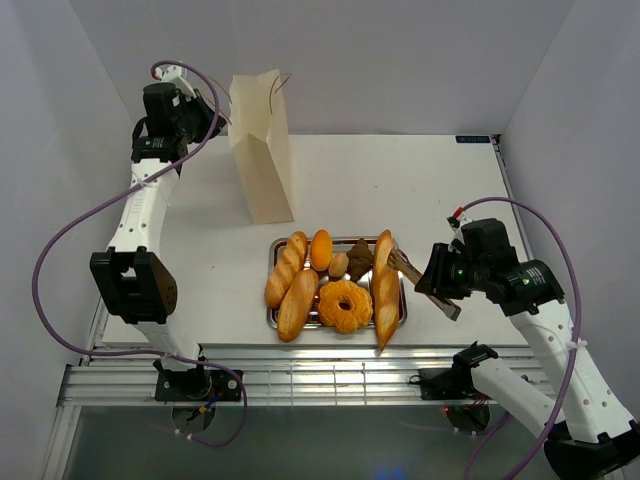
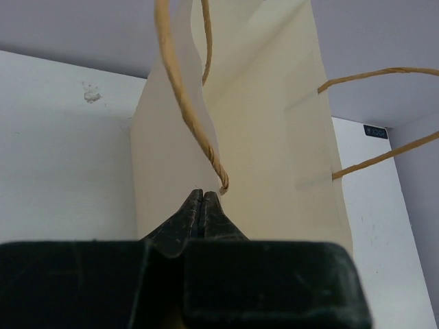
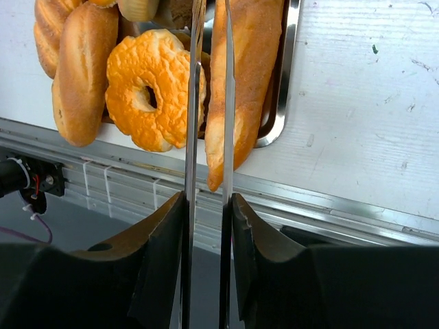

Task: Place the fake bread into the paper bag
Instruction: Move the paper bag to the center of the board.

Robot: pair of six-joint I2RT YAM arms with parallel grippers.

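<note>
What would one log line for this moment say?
left fingers shut at paper bag; right fingers holding tongs; tongs by baguette; bread on tray

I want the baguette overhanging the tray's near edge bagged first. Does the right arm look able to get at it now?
Probably yes: the right hand holds metal tongs whose blades reach over that baguette, and nothing covers it. The ring doughnut crowds one side, though.
</note>
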